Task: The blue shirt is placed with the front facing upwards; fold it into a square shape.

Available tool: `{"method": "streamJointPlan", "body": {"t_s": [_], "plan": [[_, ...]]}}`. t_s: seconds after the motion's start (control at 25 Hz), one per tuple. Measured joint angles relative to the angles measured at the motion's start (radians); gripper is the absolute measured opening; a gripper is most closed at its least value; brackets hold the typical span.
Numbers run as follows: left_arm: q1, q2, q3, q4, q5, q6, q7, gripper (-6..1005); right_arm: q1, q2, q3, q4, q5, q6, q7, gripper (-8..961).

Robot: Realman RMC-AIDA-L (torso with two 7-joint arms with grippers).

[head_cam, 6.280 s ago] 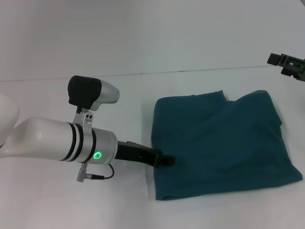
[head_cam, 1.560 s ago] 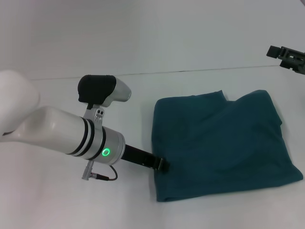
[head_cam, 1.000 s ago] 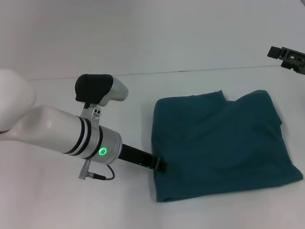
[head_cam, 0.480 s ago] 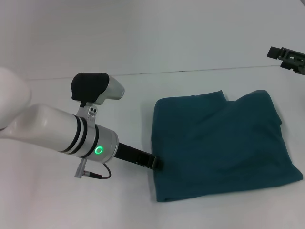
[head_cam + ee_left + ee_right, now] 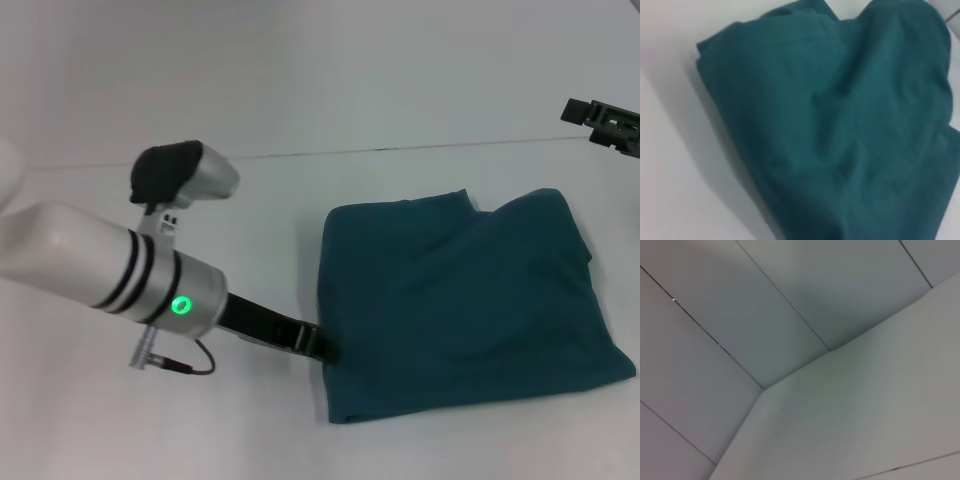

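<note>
The blue shirt (image 5: 460, 300) lies folded into a rough square on the white table, plain teal side up, with no lettering showing. It also fills most of the left wrist view as the blue shirt (image 5: 840, 125), rumpled, with its folded corner toward the table. My left gripper (image 5: 322, 346) is low over the table at the shirt's left edge, near the front corner, its black tip just touching the cloth's border. My right gripper (image 5: 605, 122) hangs raised at the far right, well away from the shirt.
The white table (image 5: 250, 430) stretches around the shirt on all sides. Its far edge meets a pale wall (image 5: 300, 70). My left forearm (image 5: 110, 270) crosses the table's left part. The right wrist view holds only wall panels (image 5: 790, 340).
My left arm has drawn back to the left, and its gripper tip has slid from on top of the shirt's left part to its very edge. The shirt and right arm have stayed put.
</note>
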Motion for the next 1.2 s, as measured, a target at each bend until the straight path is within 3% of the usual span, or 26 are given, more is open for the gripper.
{"method": "streamJointPlan", "body": {"t_s": [0.12,0.44,1.08,1.2], "plan": [[0.0,0.01,-0.033,0.002,0.024,0.027,-0.031,78,-0.001,-0.001,0.004,0.0,0.0,-0.001,-0.001,914],[0.002,0.007,-0.076,-0.003,0.048,0.026,-0.078,412,0.002,-0.002,0.009,-0.004,0.0,-0.004,-0.003,914],[-0.007,-0.016,-0.071,-0.054,0.049,-0.001,-0.144,751,0.013,-0.002,0.008,-0.008,0.01,-0.017,-0.003,914],[-0.009,-0.021,-0.07,-0.061,0.049,-0.002,-0.144,750,0.013,-0.002,0.008,-0.008,0.011,-0.018,-0.003,914]]}}
